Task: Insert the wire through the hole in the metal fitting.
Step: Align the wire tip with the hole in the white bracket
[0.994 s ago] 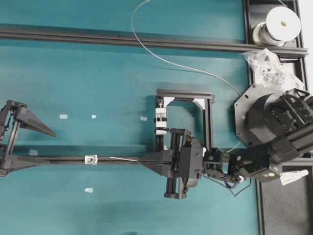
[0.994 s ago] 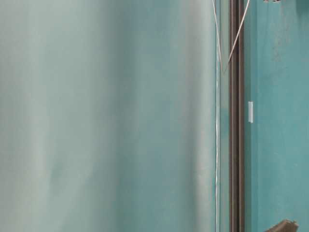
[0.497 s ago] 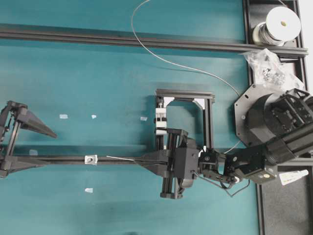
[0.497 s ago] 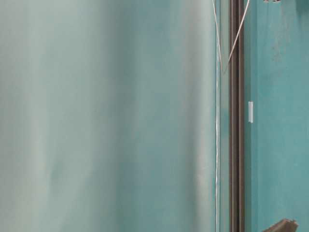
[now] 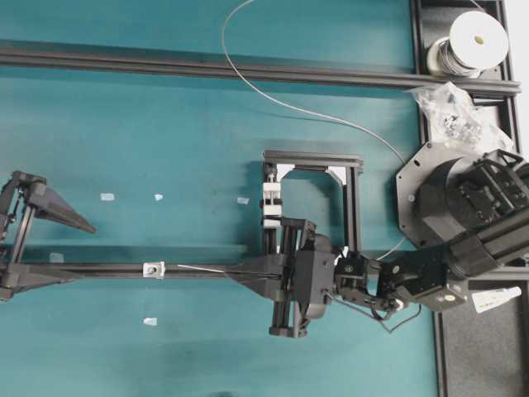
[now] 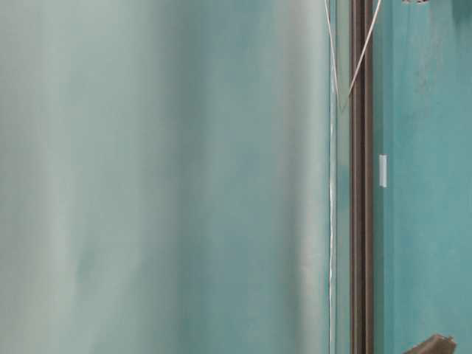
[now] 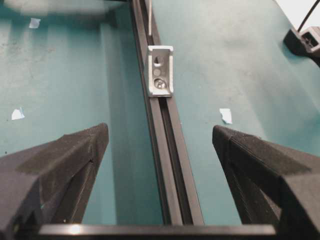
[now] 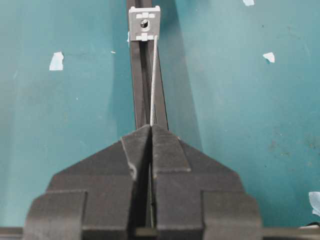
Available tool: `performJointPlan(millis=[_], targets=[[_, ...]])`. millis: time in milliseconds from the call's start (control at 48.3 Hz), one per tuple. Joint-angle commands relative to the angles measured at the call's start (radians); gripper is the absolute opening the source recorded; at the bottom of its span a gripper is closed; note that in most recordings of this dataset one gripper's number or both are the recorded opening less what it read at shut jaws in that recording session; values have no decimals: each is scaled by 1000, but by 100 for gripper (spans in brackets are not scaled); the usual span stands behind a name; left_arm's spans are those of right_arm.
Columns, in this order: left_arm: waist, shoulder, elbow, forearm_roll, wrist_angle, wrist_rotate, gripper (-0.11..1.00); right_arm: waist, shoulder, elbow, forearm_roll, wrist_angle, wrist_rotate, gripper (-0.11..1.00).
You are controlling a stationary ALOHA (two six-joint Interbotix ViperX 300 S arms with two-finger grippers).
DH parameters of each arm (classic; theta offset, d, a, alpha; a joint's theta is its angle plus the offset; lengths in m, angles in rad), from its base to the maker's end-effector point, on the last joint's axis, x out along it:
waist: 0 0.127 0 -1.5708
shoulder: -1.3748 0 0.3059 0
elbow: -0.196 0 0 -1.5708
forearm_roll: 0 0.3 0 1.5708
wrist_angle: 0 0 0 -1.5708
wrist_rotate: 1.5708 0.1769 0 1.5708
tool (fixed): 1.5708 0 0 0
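Note:
The metal fitting is a small silver bracket on the black rail, and the dark hole shows in its middle. My right gripper is shut on the wire. The free end reaches along the rail toward the fitting and stops just short of its lower right corner, off to the side of the hole. The rest of the wire loops back to the spool. My left gripper stands open astride the rail, short of the fitting, with nothing between its fingers.
A white block with a black band sits on a square black frame beside the right arm. A long rail crosses the back. A bag of parts lies at the right. Pale tape scraps dot the mat.
My right gripper has moved left along the rail with the wire, bringing the wire's tip closer to the fitting. The left gripper has not moved.

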Motion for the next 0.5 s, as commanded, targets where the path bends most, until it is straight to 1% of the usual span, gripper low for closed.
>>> performJointPlan(millis=[0, 476], targets=[[-6, -11, -9, 2, -5, 0, 58, 0, -9, -15, -5, -5, 0, -1], [-6, -11, -11, 2, 9, 2, 58, -29, 20, -54, -5, 35, -5, -1]])
